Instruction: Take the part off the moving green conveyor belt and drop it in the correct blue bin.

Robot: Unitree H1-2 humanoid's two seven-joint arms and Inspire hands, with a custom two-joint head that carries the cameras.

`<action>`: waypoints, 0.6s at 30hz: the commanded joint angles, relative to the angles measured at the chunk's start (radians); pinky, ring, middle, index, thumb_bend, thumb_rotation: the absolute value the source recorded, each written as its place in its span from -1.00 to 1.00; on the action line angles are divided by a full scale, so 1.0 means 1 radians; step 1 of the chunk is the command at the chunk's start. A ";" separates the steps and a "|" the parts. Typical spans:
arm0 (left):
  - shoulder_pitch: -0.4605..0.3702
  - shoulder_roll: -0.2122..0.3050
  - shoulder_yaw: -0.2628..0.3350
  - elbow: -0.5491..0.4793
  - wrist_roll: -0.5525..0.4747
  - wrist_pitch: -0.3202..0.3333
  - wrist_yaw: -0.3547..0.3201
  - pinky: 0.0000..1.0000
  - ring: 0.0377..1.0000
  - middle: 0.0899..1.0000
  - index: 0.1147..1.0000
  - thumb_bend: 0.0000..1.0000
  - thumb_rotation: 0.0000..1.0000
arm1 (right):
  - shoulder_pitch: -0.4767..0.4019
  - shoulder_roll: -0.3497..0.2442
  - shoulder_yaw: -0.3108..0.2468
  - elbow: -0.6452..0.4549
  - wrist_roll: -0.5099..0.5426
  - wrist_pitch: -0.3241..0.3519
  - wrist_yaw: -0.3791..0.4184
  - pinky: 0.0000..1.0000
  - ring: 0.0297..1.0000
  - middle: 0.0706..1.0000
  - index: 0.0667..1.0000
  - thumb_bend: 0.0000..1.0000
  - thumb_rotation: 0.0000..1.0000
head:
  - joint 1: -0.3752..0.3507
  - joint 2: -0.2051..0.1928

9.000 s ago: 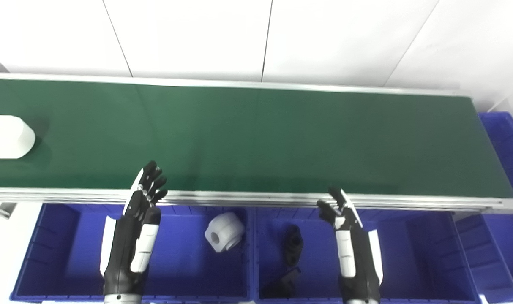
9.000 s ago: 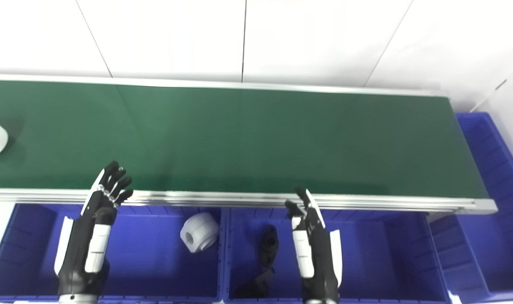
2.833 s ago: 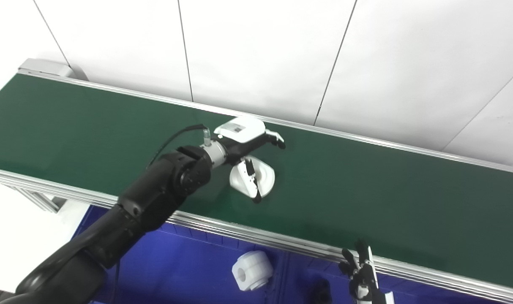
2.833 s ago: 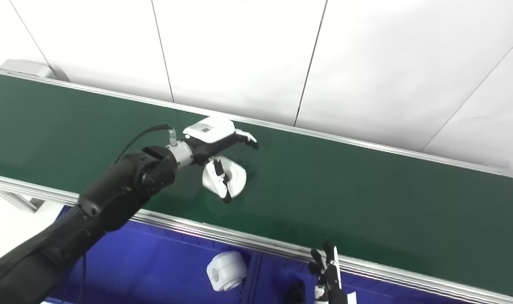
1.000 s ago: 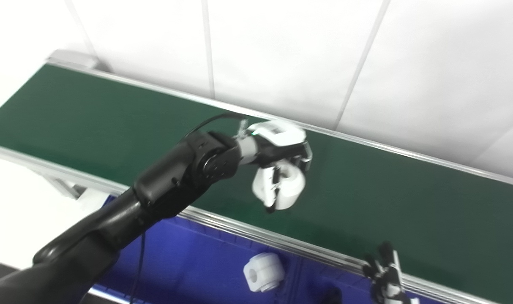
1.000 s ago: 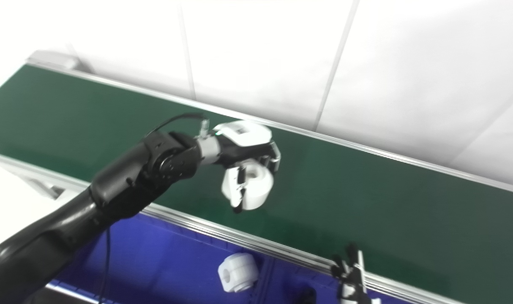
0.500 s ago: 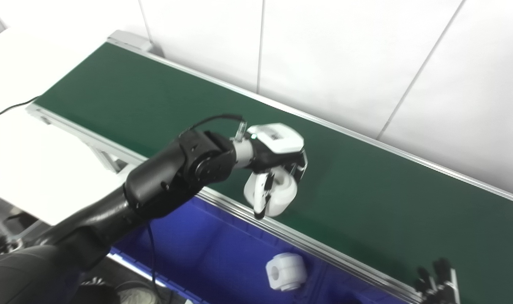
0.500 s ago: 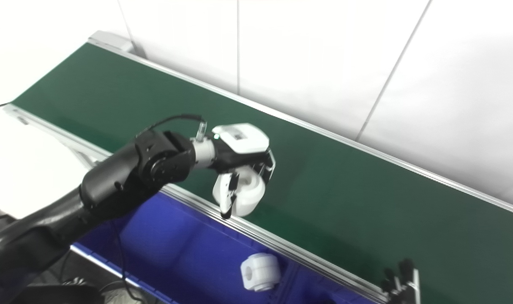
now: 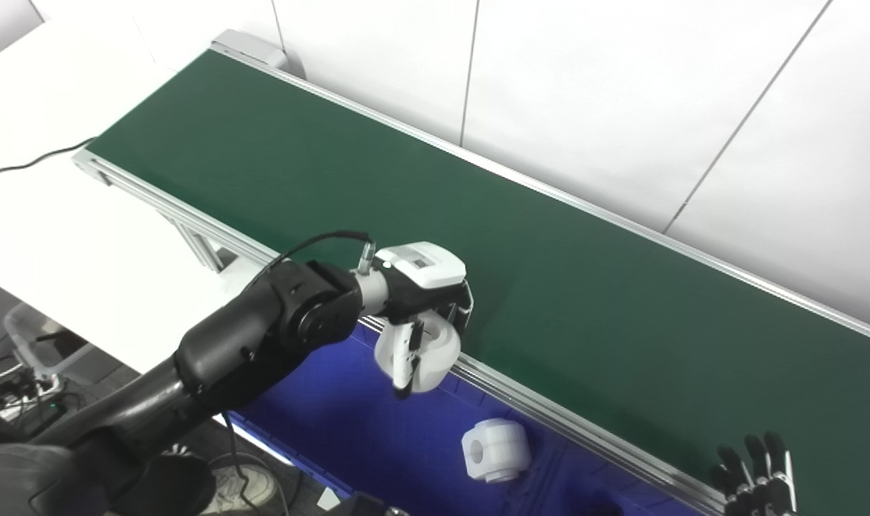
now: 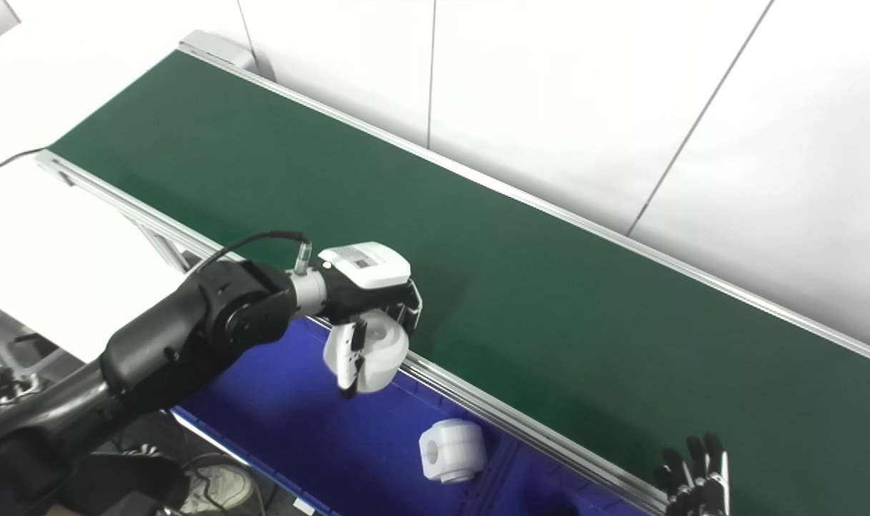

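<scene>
My left hand point(image 9: 424, 301) is shut on a white cylindrical part point(image 9: 428, 351) with a round bore. It holds the part in the air above the near rail of the green conveyor belt point(image 9: 421, 193) and over the far edge of a blue bin point(image 9: 349, 423). A second white part point(image 9: 494, 450) of the same shape lies on that bin's floor. My right hand point(image 9: 757, 476) shows only its fingertips at the bottom right, spread apart and holding nothing.
The belt's aluminium rail point(image 9: 550, 419) runs diagonally between the belt and the bins. A white table top point(image 9: 62, 236) lies to the left, with a black cable point(image 9: 19, 166) across it. White wall panels stand behind the belt.
My left hand has carried the white part off the belt, down and toward me, to a spot over the rail and the bin's edge. The camera has also swung left.
</scene>
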 commanded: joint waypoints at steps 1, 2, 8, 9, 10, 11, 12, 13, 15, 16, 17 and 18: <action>0.038 0.016 -0.003 -0.004 0.024 -0.001 0.016 -0.56 -0.48 -0.15 -0.16 0.05 -1.00 | 0.005 0.009 0.002 -0.026 0.001 0.002 0.009 0.83 0.82 0.93 1.00 0.76 0.98 | -0.007 0.005; 0.052 0.018 -0.007 0.001 0.034 -0.001 0.015 -0.52 -0.44 -0.15 -0.16 0.05 -1.00 | 0.007 0.010 0.002 -0.029 0.000 0.004 0.008 0.82 0.81 0.93 1.00 0.75 0.97 | -0.007 0.005; 0.108 0.034 -0.012 0.095 0.032 -0.034 0.052 -0.51 -0.43 -0.18 -0.15 0.05 -1.00 | 0.013 0.026 0.006 -0.050 -0.001 0.024 0.006 0.79 0.81 0.93 1.00 0.76 0.92 | -0.030 0.003; 0.107 0.036 -0.013 0.101 0.033 -0.033 0.049 -0.50 -0.43 -0.16 -0.15 0.05 -1.00 | 0.014 0.028 0.007 -0.053 -0.003 0.026 0.006 0.79 0.81 0.94 1.00 0.76 0.92 | -0.031 0.003; 0.105 0.036 -0.013 0.103 0.032 -0.030 0.045 -0.50 -0.42 -0.16 -0.16 0.05 -1.00 | 0.015 0.030 0.007 -0.057 -0.005 0.028 0.005 0.78 0.81 0.94 1.00 0.75 0.93 | -0.033 0.003; 0.104 0.035 -0.011 0.101 0.030 -0.027 0.044 -0.54 -0.46 -0.16 -0.16 0.05 -1.00 | 0.016 0.031 0.007 -0.059 -0.007 0.029 0.005 0.78 0.81 0.93 1.00 0.75 0.93 | -0.034 0.004; 0.104 0.035 -0.009 0.097 0.028 -0.023 0.040 -0.57 -0.50 -0.16 -0.16 0.05 -1.00 | 0.016 0.031 0.007 -0.061 -0.009 0.030 0.005 0.77 0.80 0.93 1.00 0.73 0.93 | -0.036 0.007; 0.104 0.034 -0.008 0.094 0.027 -0.020 0.038 -0.57 -0.49 -0.16 -0.16 0.05 -1.00 | 0.016 0.031 0.007 -0.062 -0.009 0.031 0.005 0.76 0.80 0.93 1.00 0.72 0.93 | -0.036 0.007; 0.101 0.031 -0.006 0.081 0.021 -0.001 0.013 -0.59 -0.51 -0.16 -0.16 0.05 -1.00 | 0.016 0.030 0.005 -0.063 -0.009 0.029 0.006 0.75 0.80 0.93 1.00 0.71 0.93 | -0.037 0.009; 0.098 0.030 -0.008 0.077 0.020 0.006 0.000 -0.61 -0.53 -0.16 -0.16 0.05 -1.00 | 0.016 0.028 0.003 -0.064 -0.005 0.030 0.007 0.74 0.79 0.93 1.00 0.71 0.92 | -0.034 0.010; 0.096 0.030 -0.009 0.075 0.020 0.009 -0.008 -0.57 -0.48 -0.16 -0.16 0.05 -1.00 | 0.016 0.028 0.002 -0.064 -0.001 0.031 0.008 0.74 0.79 0.93 1.00 0.71 0.92 | -0.034 0.010; 0.093 0.028 -0.009 0.073 0.021 0.020 -0.024 -0.54 -0.45 -0.15 -0.16 0.05 -1.00 | 0.015 0.027 0.001 -0.066 0.004 0.035 0.009 0.74 0.79 0.93 1.00 0.72 0.91 | -0.031 0.009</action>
